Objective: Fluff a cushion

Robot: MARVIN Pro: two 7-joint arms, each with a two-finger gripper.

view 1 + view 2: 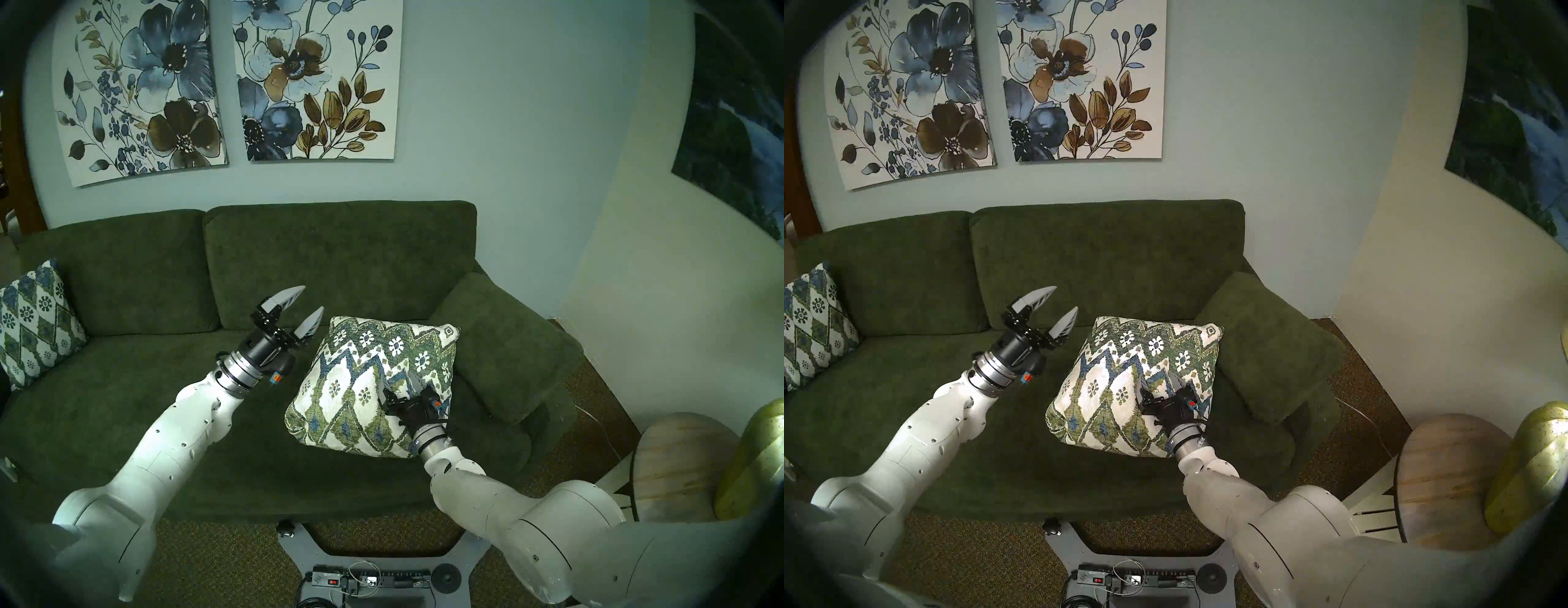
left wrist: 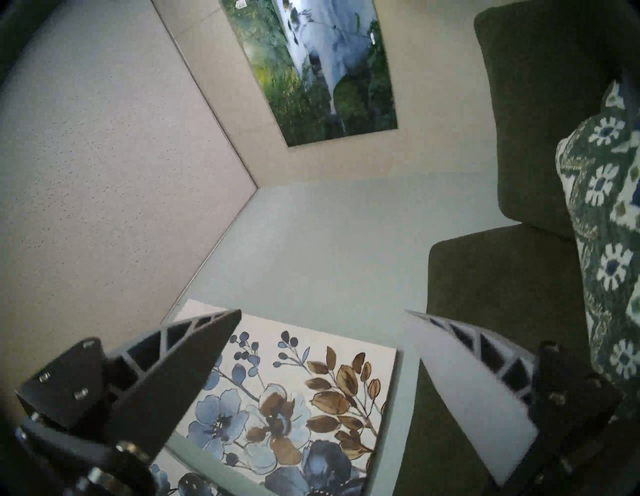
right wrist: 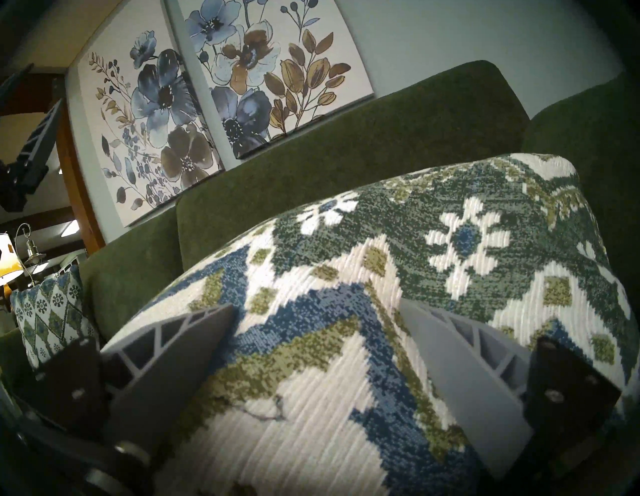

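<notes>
Head stereo left: plump square cushion (image 1: pixel 373 382) of white woven fabric with olive-green and blue diamond pattern, propped at a tilt on the seat of a dark green fabric sofa (image 1: pixel 148 407), right of centre, its far right corner against the sofa's right armrest. Right claw (image 1: pixel 401 384) pressed into the cushion's near right face, fingers spread apart, nothing clamped. Left claw (image 1: pixel 305 308) raised in the air just left of the cushion, fingers apart, empty, clear of the fabric. Smaller, bluer patterned pillow (image 1: pixel 36 322) at the sofa's far left end.

Head stereo right: same layout; two floral canvas prints (image 1: pixel 996 85) on the pale wall behind the sofa, round wooden side table (image 1: pixel 1450 479) at near right.

Left wrist: spread fingers (image 2: pixel 460 374) framing wall and floral print, cushion's edge (image 2: pixel 606 242) at far right.

Right wrist: both grey fingers (image 3: pixel 180 350) resting on the cushion's woven surface (image 3: pixel 311 363), wide apart, fabric bulging between them.
</notes>
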